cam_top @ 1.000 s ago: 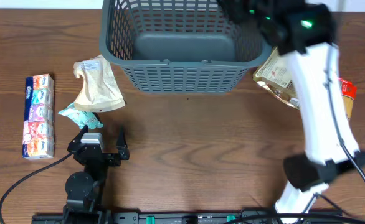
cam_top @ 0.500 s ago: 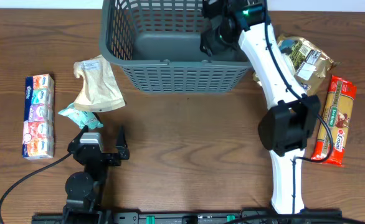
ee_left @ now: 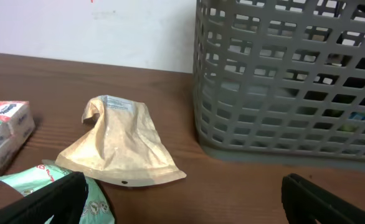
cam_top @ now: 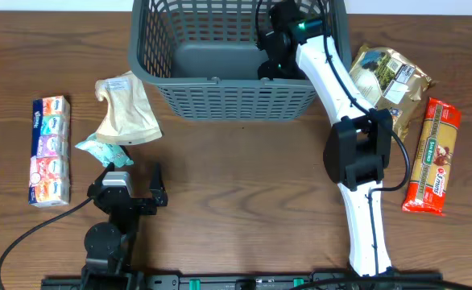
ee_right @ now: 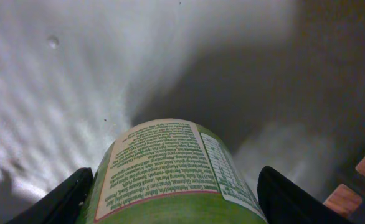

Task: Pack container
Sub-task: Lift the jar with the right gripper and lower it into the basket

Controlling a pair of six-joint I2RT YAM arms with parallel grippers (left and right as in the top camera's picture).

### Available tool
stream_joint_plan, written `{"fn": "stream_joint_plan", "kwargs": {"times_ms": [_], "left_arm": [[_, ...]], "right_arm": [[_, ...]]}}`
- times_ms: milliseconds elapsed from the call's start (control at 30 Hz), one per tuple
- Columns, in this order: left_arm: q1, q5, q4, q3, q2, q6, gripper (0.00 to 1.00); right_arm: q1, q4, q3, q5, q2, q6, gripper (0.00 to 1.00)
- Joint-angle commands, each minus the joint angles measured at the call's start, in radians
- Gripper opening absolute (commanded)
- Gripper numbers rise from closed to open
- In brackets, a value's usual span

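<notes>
The container, a dark grey lattice basket (cam_top: 220, 101), stands at the back middle of the table and also shows in the left wrist view (ee_left: 282, 93). My right gripper (cam_top: 270, 58) reaches down inside it at the right side. In the right wrist view it (ee_right: 179, 205) is shut on a green cylindrical can with a printed label (ee_right: 170, 168), just above the basket's grey floor (ee_right: 76, 81). My left gripper (cam_top: 131, 177) rests open and empty at the front left (ee_left: 182, 208).
Left of the basket lie a beige pouch (cam_top: 127, 109), a teal packet (cam_top: 103, 151) and a tissue multipack (cam_top: 50, 150). Right of it lie a gold snack bag (cam_top: 389, 76) and a red pasta packet (cam_top: 432, 157).
My right arm has swung left from above the snack bag into the basket and gone lower inside it. The left arm has not moved.
</notes>
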Motion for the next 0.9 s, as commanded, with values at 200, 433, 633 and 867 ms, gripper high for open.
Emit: {"fn": "stream_joint_plan", "kwargs": {"times_ms": [200, 433, 633, 867], "left_arm": [[-0.003, -0.008, -0.034, -0.023, 0.004, -0.009, 0.99], [-0.003, -0.008, -0.034, -0.023, 0.004, -0.009, 0.98], [-0.003, -0.008, -0.034, -0.023, 0.004, -0.009, 0.98], [-0.003, -0.008, -0.034, -0.023, 0.004, -0.009, 0.98]], "right_arm": [[0.006, -0.002, 0.015, -0.008, -0.018, 0.011, 0.61], [0.006, -0.007, 0.015, -0.008, -0.018, 0.011, 0.67], [0.006, -0.007, 0.015, -0.008, -0.018, 0.011, 0.73], [0.01, -0.02, 0.083, -0.009, -0.026, 0.01, 0.83]]}}
